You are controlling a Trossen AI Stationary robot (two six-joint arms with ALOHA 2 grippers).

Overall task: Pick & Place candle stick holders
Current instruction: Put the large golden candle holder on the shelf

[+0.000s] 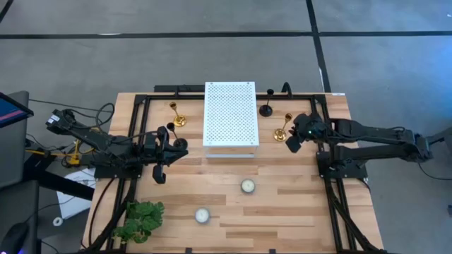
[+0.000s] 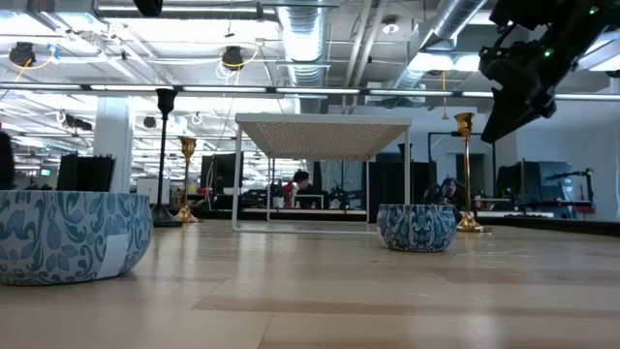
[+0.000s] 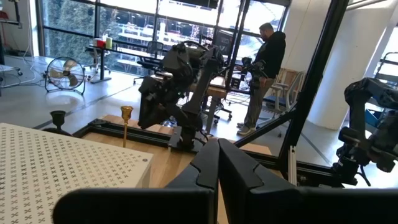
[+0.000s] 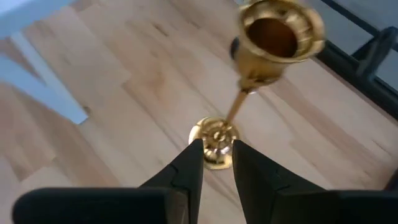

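Two gold and two black candle stick holders stand upright on their round bases around a white perforated stand (image 1: 230, 113). A gold one (image 1: 176, 116) and a black one (image 1: 181, 144) are left of it. A black one (image 1: 267, 107) and a gold one (image 1: 282, 131) are right of it. My left gripper (image 3: 217, 163) is shut and empty, raised beside and above the left black holder (image 2: 165, 155). My right gripper (image 4: 217, 165) is narrowly open and looks down past the right gold holder's cup (image 4: 277, 31) to its base (image 4: 214, 140), touching nothing.
Two small blue-patterned candle bowls (image 1: 247, 185) (image 1: 203, 215) sit on the near half of the table. A green leafy plant (image 1: 141, 220) lies at the near left corner. A black frame rims the table. A person stands in the room beyond (image 3: 264, 68).
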